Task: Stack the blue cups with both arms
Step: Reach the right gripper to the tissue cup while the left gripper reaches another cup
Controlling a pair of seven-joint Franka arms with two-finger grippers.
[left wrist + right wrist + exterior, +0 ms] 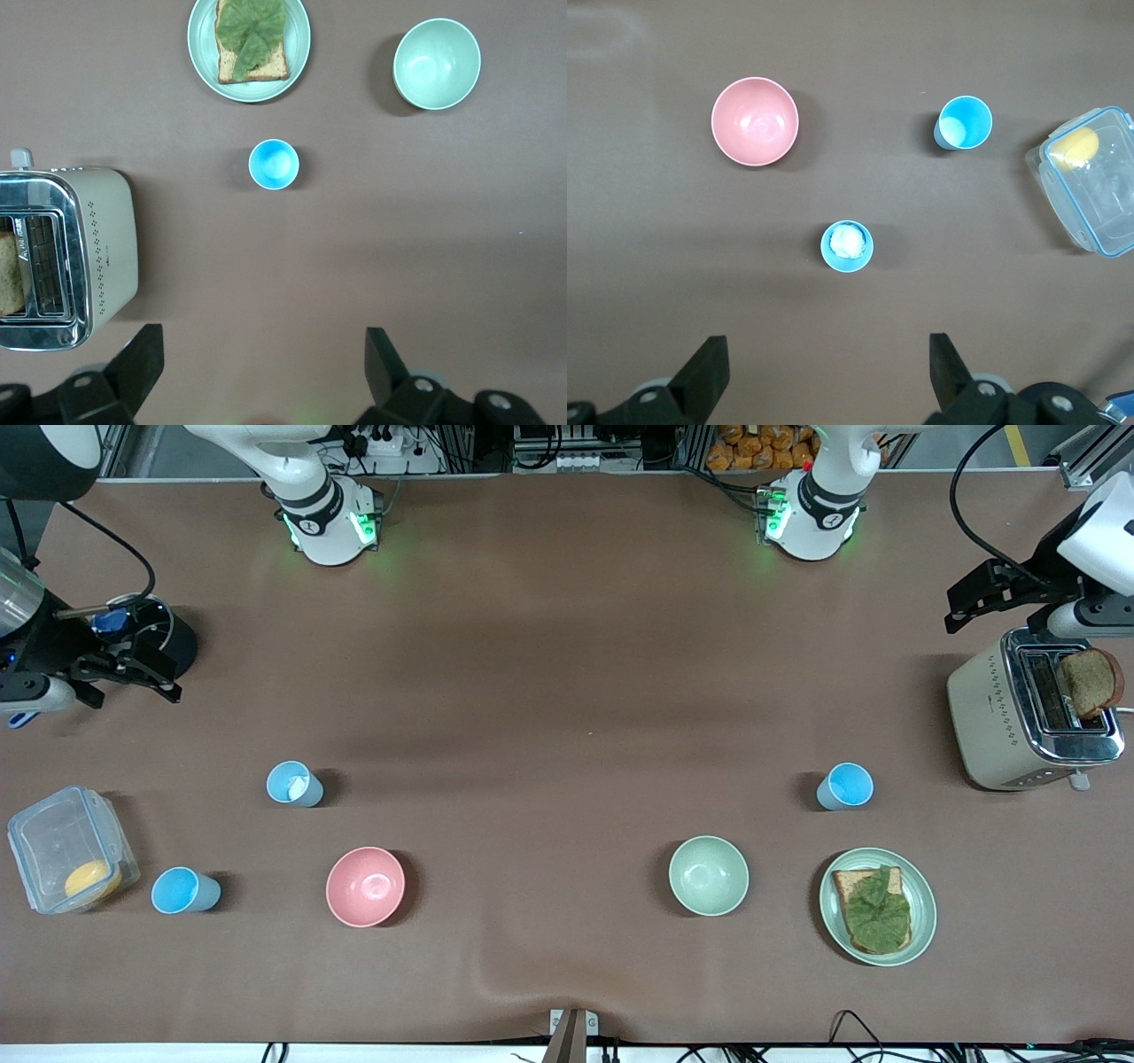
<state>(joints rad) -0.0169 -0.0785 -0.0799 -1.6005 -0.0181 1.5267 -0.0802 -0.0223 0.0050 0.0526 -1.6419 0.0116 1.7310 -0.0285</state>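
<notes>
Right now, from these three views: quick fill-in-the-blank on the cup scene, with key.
1. The number of blue cups on the table is ____.
2. The cup with something white inside stands nearest the ____ bowl.
3. The bread on the green plate is topped with a ____.
4. The left gripper and right gripper both have fingers ____.

Missing words: three; pink; lettuce leaf; open.
</notes>
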